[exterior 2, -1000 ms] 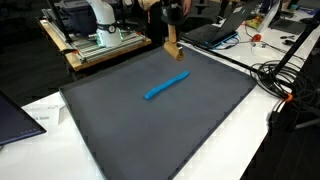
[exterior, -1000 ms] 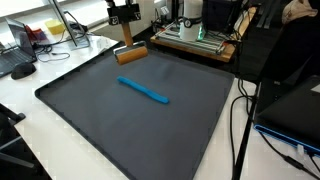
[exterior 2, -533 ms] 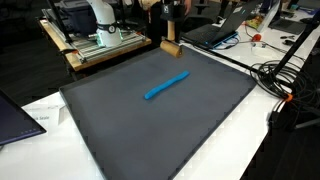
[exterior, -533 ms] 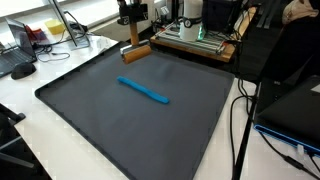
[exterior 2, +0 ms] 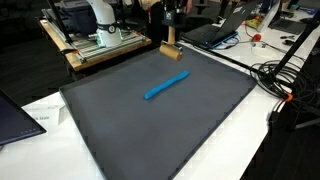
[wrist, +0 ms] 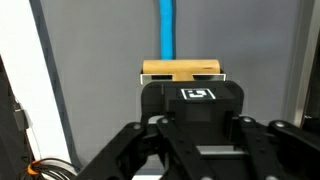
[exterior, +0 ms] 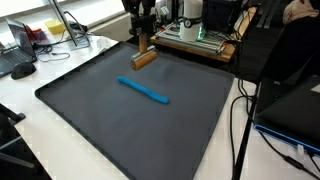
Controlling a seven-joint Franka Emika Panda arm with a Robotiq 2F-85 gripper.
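White table (exterior: 60, 62), dark mat (exterior: 130, 130), cluttered bench behind (exterior 2: 100, 47), black cables (exterior 2: 282, 82)

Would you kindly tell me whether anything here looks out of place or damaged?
Nothing stands out: the gripper holds the wooden tool level at the far edge of the dark mat, and the blue stick lies intact on it.

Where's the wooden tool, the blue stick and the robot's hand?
tool (exterior: 144, 60): in an exterior view, on the middle of its long side.
blue stick (exterior 2: 166, 86): in an exterior view, halfway along it.
hand (wrist: 182, 78): wrist view, midway between its fingertips, which grip the tool.
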